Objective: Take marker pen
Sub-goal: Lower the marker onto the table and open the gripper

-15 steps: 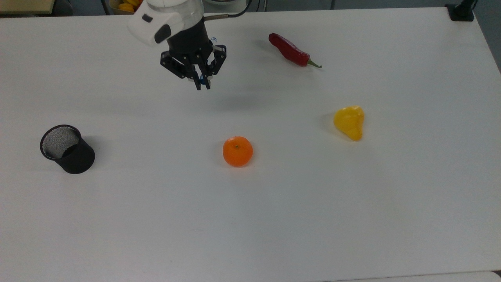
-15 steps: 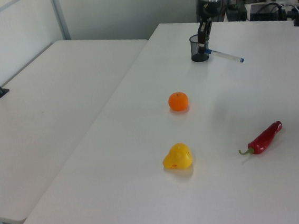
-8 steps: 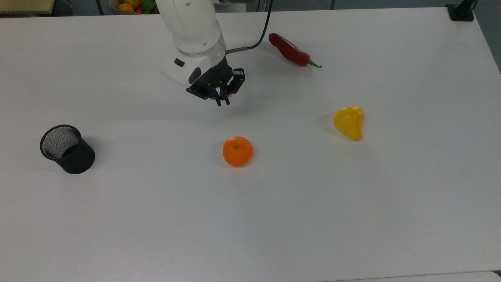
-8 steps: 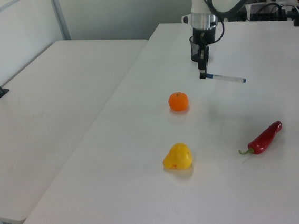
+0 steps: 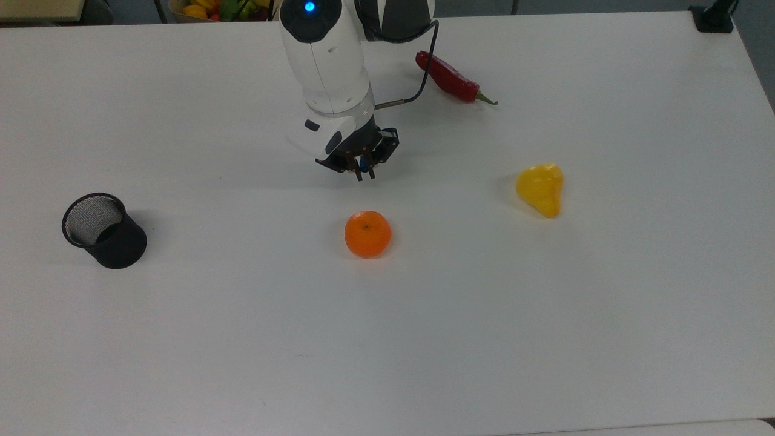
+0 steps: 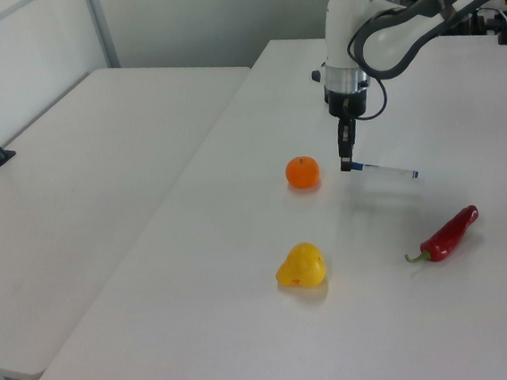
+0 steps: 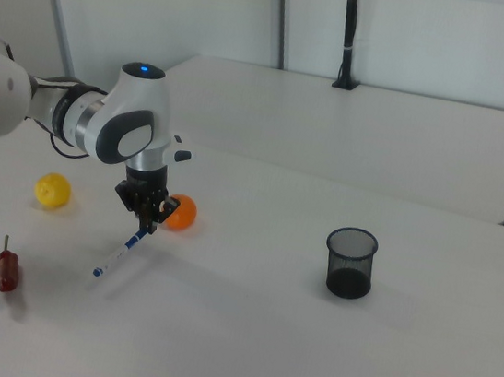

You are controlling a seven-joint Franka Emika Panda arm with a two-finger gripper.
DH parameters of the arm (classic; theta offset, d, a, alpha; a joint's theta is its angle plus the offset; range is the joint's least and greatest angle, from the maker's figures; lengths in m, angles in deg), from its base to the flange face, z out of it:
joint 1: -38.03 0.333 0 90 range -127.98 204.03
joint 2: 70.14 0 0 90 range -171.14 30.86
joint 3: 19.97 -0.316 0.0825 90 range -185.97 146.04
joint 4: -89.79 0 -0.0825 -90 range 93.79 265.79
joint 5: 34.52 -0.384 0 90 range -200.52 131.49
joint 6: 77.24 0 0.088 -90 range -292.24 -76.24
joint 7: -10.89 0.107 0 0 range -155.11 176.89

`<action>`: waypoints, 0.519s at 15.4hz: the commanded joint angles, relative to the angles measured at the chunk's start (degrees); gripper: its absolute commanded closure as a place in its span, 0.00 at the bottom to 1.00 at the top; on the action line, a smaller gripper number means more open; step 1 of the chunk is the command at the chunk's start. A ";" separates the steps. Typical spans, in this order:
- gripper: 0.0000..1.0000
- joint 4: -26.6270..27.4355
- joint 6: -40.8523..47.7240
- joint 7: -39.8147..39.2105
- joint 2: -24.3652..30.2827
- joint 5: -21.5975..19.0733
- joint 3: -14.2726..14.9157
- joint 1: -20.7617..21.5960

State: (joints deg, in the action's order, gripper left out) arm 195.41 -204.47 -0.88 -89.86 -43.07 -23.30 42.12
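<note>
My gripper (image 5: 365, 175) is shut on the blue-capped end of the marker pen (image 6: 386, 171), a slim white stick with a small blue tip. In the left view the gripper (image 6: 345, 165) hangs just right of the orange, and the pen sticks out to the left view's right, a little above the table. In the right view the marker pen (image 7: 119, 254) slants down and left from the gripper (image 7: 146, 228). From the top, the arm hides most of the pen; a blue bit shows between the fingers.
An orange (image 5: 367, 234) sits just in front of the gripper. A black mesh cup (image 5: 104, 230) stands at the top view's left. A red chili (image 5: 451, 79) and a yellow pepper (image 5: 540, 189) lie to the top view's right on the white table (image 5: 424, 339).
The arm has carried the pen toward the orange, moving down-right in the top view and lower over the table. The grip has stayed shut.
</note>
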 commanded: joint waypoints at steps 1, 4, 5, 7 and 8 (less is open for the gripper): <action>1.00 2.48 -5.39 2.27 -0.93 1.95 -0.80 0.39; 1.00 2.49 -6.01 3.16 -1.28 2.31 -0.80 0.39; 0.98 2.49 -6.01 3.16 -1.54 2.31 -0.80 0.48; 0.87 2.49 -6.01 3.25 -1.63 2.31 -0.80 0.48; 0.74 2.31 -6.01 3.33 -1.55 2.31 -0.80 0.39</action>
State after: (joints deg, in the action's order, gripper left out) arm 196.64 -208.97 0.62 -92.19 -41.88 -24.08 42.13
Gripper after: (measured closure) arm 0.833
